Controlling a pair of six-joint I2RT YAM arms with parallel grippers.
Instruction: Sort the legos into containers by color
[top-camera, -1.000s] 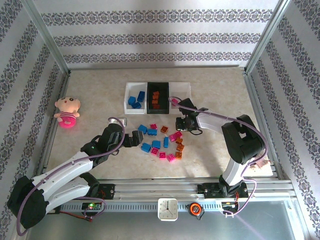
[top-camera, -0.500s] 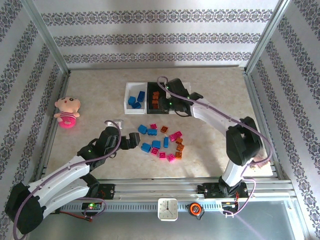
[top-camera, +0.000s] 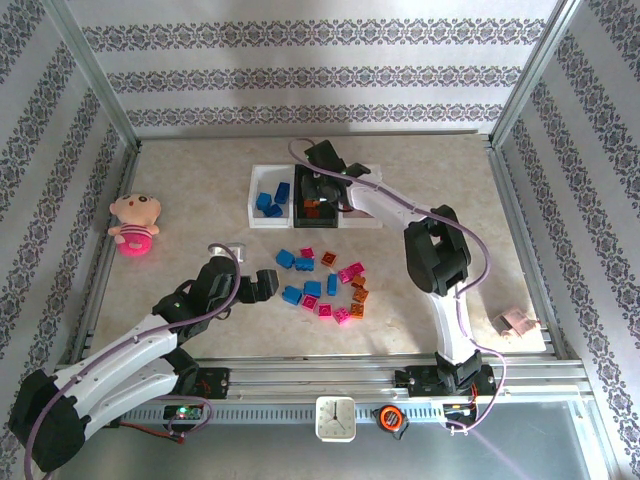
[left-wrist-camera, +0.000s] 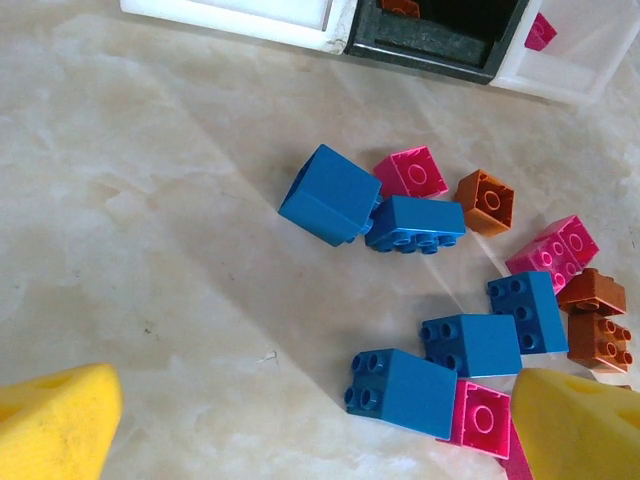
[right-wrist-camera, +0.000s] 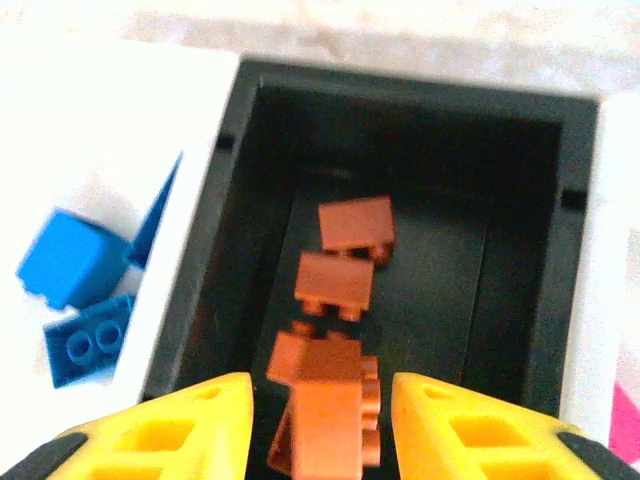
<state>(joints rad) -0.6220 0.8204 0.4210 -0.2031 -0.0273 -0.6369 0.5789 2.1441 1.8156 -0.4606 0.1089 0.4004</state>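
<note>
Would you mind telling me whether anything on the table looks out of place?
A pink plush doll lies alone on the left of the table, well apart from the loose legos; it is no brick to sort.

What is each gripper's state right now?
Left gripper: open, empty, just left of the loose bricks.
Right gripper: open over the black bin, orange brick between its fingers, apparently let go.

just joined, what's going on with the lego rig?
Lego colour sort, midway. The right gripper hangs over the black bin with jaws parted; an orange brick sits loose between them, above other orange ones inside. The left gripper hovers open just left of the loose legos on the table, holding nothing.
</note>
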